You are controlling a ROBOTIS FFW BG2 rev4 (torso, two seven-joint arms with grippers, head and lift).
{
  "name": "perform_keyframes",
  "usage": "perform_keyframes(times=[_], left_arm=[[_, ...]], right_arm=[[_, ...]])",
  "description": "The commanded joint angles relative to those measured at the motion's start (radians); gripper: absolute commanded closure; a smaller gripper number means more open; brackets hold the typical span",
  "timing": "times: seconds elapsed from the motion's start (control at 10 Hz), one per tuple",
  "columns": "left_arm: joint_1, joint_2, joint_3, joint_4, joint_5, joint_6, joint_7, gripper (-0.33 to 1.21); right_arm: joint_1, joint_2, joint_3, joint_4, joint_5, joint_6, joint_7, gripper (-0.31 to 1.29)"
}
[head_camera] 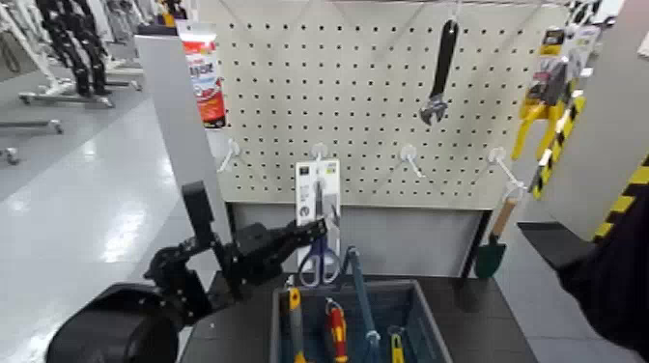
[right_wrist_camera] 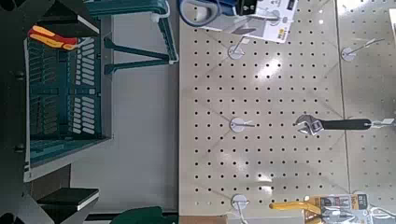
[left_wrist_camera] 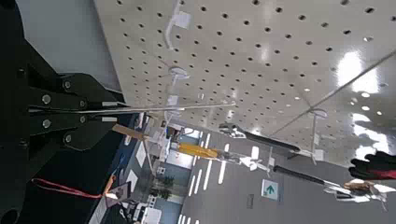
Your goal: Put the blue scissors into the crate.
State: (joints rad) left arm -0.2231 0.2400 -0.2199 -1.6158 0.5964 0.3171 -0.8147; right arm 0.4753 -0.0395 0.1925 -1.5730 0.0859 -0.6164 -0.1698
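The blue scissors (head_camera: 319,259), on their tall white and grey card, hang in front of the pegboard just below a hook. I cannot tell whether the card is still on that hook. My left gripper (head_camera: 316,230) reaches in from the left and is shut on the card's edge. In the left wrist view the left gripper (left_wrist_camera: 112,110) pinches the thin card, seen edge-on. The crate (head_camera: 386,284) stands directly below the scissors with several tools inside. In the right wrist view the crate (right_wrist_camera: 65,103) and the scissors (right_wrist_camera: 201,11) both show. My right arm (head_camera: 618,280) waits at the far right.
A black wrench (head_camera: 442,72) and yellow-handled pliers (head_camera: 543,97) hang higher on the pegboard (head_camera: 367,97). A green trowel (head_camera: 491,253) hangs at its lower right, among bare hooks. A red and white pack (head_camera: 205,82) hangs at the left. The crate's own blue-green handle (head_camera: 359,294) sticks up from it.
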Motion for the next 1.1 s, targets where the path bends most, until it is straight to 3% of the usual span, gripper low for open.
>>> perform_keyframes(times=[0.1,0.9,1.0,1.1], left_arm=[[0.033,-0.001,-0.026,0.082,0.022,-0.006,-0.001,1.18],[0.021,-0.007,-0.125,0.301,0.013,-0.041,-0.018,1.11],[0.015,-0.011,-0.131,0.304,0.014,-0.055,-0.015,0.68],[0.005,-0.01,-0.134,0.304,0.005,-0.044,-0.018,-0.07]], right_arm=[[0.0,0.001,0.001,0.002,0.0,0.001,0.0,0.1],[-0.003,0.003,-0.001,0.01,-0.005,-0.002,0.004,0.1],[-0.004,0.003,-0.002,0.01,-0.006,-0.002,0.007,0.1],[-0.004,0.003,-0.002,0.011,-0.006,-0.002,0.01,0.1]])
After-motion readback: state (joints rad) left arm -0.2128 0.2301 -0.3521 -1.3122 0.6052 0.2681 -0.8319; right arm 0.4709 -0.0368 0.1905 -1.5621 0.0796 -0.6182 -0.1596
